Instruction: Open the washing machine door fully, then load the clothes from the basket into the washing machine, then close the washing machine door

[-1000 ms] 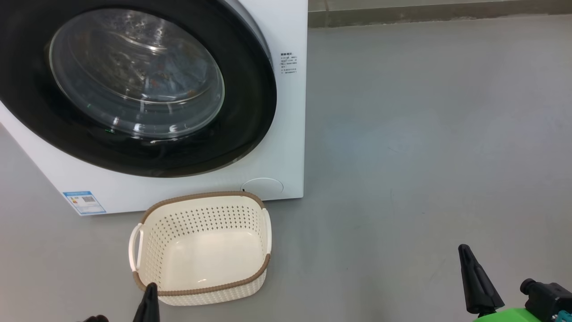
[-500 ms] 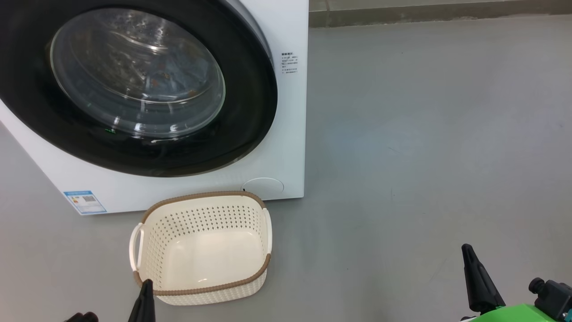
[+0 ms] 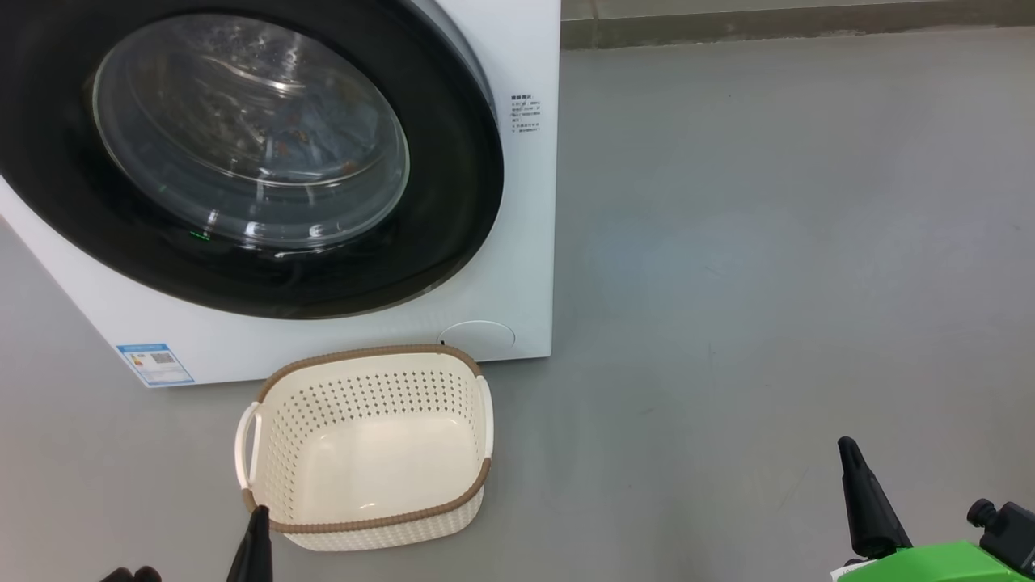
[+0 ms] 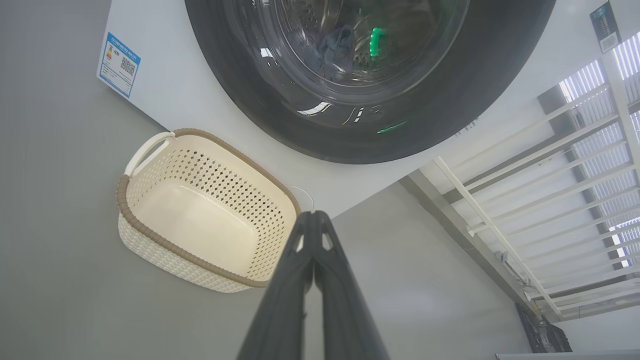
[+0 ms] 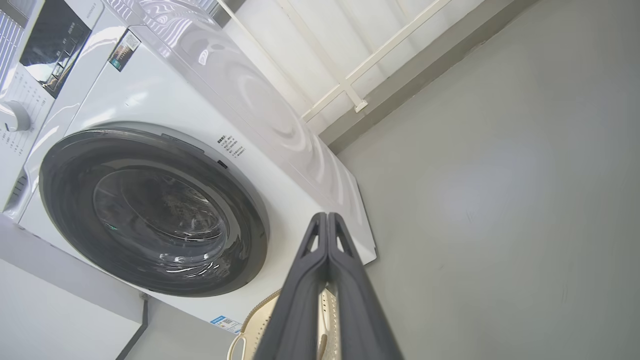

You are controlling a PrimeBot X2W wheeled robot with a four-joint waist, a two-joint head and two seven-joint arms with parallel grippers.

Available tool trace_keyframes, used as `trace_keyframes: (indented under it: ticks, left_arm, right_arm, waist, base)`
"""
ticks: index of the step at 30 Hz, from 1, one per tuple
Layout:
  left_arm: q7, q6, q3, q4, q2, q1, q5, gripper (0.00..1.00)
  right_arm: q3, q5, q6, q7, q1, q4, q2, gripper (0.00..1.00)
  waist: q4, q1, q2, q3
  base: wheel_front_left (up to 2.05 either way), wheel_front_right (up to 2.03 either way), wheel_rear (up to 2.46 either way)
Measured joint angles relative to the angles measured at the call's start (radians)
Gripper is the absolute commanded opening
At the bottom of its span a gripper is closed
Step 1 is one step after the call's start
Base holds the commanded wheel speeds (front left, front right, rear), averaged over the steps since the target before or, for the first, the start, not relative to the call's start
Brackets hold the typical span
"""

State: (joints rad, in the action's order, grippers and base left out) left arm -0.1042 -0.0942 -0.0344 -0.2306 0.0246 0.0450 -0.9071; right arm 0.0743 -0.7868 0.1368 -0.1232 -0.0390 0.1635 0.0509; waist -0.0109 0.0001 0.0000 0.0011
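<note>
Laundry station: empty basket, shut front-loader, two clenched pincers.

Nearest, the left pincer [image 4: 313, 216], fingers pressed together and gripping nothing, sits by the basket's near left corner. The right pincer [image 5: 327, 216], likewise clenched and empty, is well to the basket's right above the grey floor [image 3: 768, 242]. The basket [image 3: 364, 396], cream perforated plastic with a brown rim, stands upright and empty. Just behind the basket is the white washing machine [image 3: 517, 242]. The washing machine door [image 3: 453, 202] is closed, with the light-blue clothes [image 3: 323, 129] visible through its glass.
</note>
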Motion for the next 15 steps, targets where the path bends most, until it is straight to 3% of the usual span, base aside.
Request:
trace_keyframes:
  ticks: [15]
  left_arm:
    - [0.039,-0.008,0.019,-0.006,0.004,-0.017,-0.132,0.0]
  right_arm:
    - [0.003,-0.162,0.0,0.038,0.024,0.019,0.002,0.0]
  waist:
    - [0.002,0.0,0.0,0.0]
  base:
    - [0.0,0.0,0.0]
